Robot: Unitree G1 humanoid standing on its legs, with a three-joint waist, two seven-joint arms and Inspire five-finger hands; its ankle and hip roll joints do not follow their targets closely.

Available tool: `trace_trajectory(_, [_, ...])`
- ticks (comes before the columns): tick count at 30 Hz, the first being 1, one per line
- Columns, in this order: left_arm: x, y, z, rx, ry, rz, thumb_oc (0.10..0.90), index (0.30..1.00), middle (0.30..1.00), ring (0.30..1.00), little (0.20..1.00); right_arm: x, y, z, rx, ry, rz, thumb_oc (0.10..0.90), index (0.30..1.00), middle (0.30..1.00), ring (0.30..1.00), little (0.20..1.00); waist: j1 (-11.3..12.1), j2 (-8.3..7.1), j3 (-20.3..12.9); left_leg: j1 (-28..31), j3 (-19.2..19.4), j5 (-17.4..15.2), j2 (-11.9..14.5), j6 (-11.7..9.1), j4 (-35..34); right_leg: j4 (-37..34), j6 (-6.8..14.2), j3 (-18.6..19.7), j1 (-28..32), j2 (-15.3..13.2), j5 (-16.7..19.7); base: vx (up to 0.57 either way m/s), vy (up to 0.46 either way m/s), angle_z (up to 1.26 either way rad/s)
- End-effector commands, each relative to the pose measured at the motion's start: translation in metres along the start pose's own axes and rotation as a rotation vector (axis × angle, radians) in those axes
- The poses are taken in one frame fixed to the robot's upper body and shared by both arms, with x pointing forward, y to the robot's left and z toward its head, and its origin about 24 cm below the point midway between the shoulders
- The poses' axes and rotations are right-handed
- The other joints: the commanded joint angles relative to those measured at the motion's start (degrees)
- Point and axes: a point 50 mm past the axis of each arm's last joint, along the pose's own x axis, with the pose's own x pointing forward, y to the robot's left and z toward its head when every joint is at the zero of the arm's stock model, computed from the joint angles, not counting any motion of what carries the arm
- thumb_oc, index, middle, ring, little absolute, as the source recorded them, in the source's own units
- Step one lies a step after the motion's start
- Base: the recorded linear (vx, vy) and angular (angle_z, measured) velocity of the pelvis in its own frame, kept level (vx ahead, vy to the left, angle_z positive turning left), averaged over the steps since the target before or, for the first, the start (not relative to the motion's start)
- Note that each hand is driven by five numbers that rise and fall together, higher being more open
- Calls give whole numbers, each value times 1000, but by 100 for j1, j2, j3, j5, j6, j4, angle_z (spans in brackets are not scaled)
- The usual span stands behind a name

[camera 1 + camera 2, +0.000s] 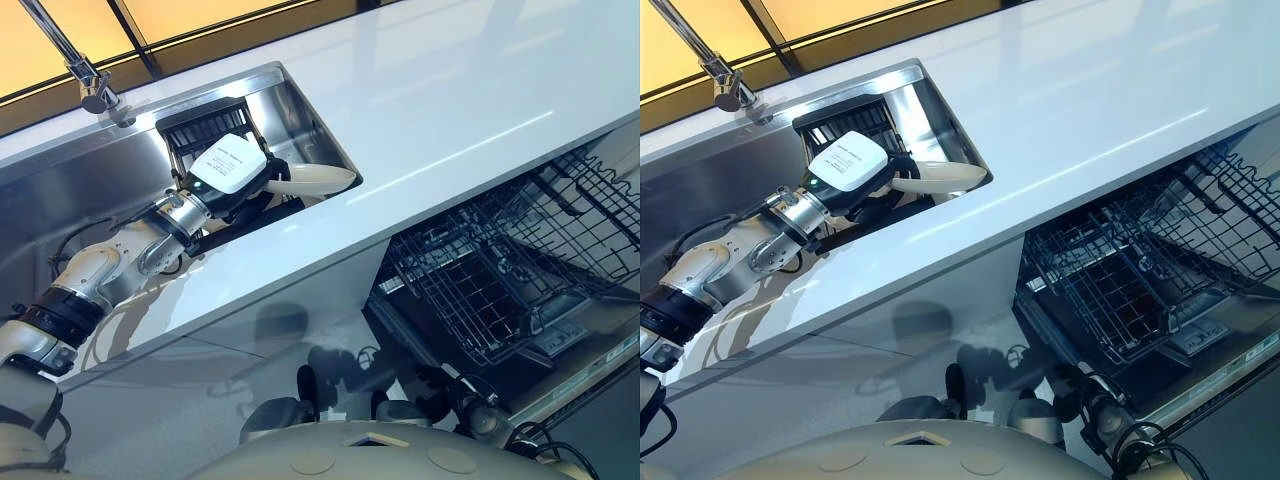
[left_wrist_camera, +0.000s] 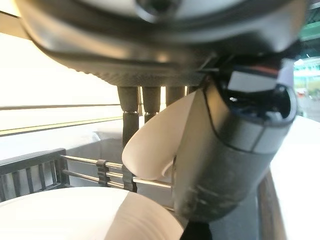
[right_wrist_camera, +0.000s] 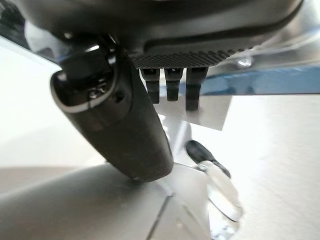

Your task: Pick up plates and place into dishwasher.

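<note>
One cream plate is pinched between the left robot hand thumb and fingers, above the sink rack; right robot hand relaxed, empty.

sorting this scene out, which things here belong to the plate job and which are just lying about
Job:
- white round plate, pinched in left hand
- black plate rack in steel sink
- dark wire dishwasher rack, pulled out

Lying about:
- chrome tap
- white countertop

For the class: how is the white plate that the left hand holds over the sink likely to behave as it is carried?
The plate looks rigid, so it probably won't bend. Its glossy surface may be slippery in the left hand, which pinches it at one edge only, so it could tilt. It looks ceramic, and likely chips if knocked on the steel sink.
</note>
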Motion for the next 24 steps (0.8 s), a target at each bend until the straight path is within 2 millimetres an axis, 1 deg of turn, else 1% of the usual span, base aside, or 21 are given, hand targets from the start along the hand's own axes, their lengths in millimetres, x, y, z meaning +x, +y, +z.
trace_trajectory(1, [16,79,-17,-92,73,569,100,300,300,300,200,0,-36,73,213,-345,-56,800,900,900,900,900,-160,149,-156,356,97,-1284,-163,10,372,429,99,-62,-680,485,-144,-16,-31,-6])
trace_trajectory(4, [3,83,-25,-103,109,673,100,300,300,300,200,-11,-37,100,464,-492,3,800,900,900,900,900,-201,98,-199,381,76,-1262,-152,1,303,399,112,-55,-675,481,-138,-17,-29,-7])
trace_trajectory(5, [-2,84,-27,-100,119,708,100,300,300,300,200,-14,-37,107,597,-531,51,800,900,900,900,900,-217,84,-225,394,70,-1253,-147,-3,272,395,117,-49,-676,482,-139,-13,-21,-5])
trace_trajectory(9, [-16,82,-30,-76,153,795,100,300,300,300,200,-23,-34,127,974,-645,134,800,900,900,900,900,-256,77,-335,467,94,-1221,-119,-4,146,367,145,-30,-666,482,-139,-9,-8,-8])
trace_trajectory(11, [-21,81,-29,-67,164,818,100,300,300,300,200,-27,-37,133,1061,-673,103,800,900,900,900,900,-271,85,-377,494,115,-1206,-110,2,98,353,156,-16,-664,479,-133,-4,1,-4])
trace_trajectory(13, [-28,77,-29,-57,176,834,100,300,300,300,200,-32,-44,137,1101,-700,32,800,900,900,900,900,-295,96,-413,511,139,-1203,-99,11,73,341,163,4,-666,482,-125,0,0,0])
trace_trajectory(14, [-32,76,-28,-53,182,845,100,300,300,300,200,-35,-50,137,1102,-711,-37,800,900,900,900,900,-309,99,-434,524,155,-1202,-95,19,55,332,164,20,-666,484,-118,0,0,0])
trace_trajectory(16, [-40,74,-26,-44,193,857,100,300,300,300,200,-42,-62,135,1051,-716,-184,800,900,900,900,900,-333,104,-462,547,182,-1206,-86,30,37,325,166,50,-665,489,-110,-18,19,-5])
trace_trajectory(17, [-45,73,-25,-38,198,875,100,300,300,300,200,-49,-74,133,997,-724,-319,800,900,900,900,900,-352,111,-472,564,198,-1206,-85,46,23,313,159,80,-660,495,-101,-20,21,-6])
trace_trajectory(19, [-51,74,-22,-29,195,895,100,300,300,300,200,-57,-88,129,962,-733,-477,800,900,900,900,900,-363,118,-479,578,212,-1209,-81,59,18,310,153,113,-654,505,-97,-19,17,-6])
trace_trajectory(22, [-57,79,-18,-27,177,934,100,300,300,300,200,-71,-113,128,970,-776,-688,800,900,900,900,900,-369,126,-463,613,224,-1226,-70,84,17,325,135,147,-638,519,-107,-19,7,-6])
trace_trajectory(23, [-58,82,-16,-30,164,954,100,300,300,300,200,-81,-124,129,970,-819,-804,800,900,900,900,900,-363,131,-456,621,219,-1233,-66,94,19,337,126,152,-634,521,-117,-26,4,-5])
trace_trajectory(24, [-58,85,-13,-40,154,967,100,300,300,300,200,-88,-132,131,961,-853,-881,800,900,900,900,900,-361,137,-450,629,219,-1239,-62,102,21,349,123,152,-632,522,-124,0,0,0])
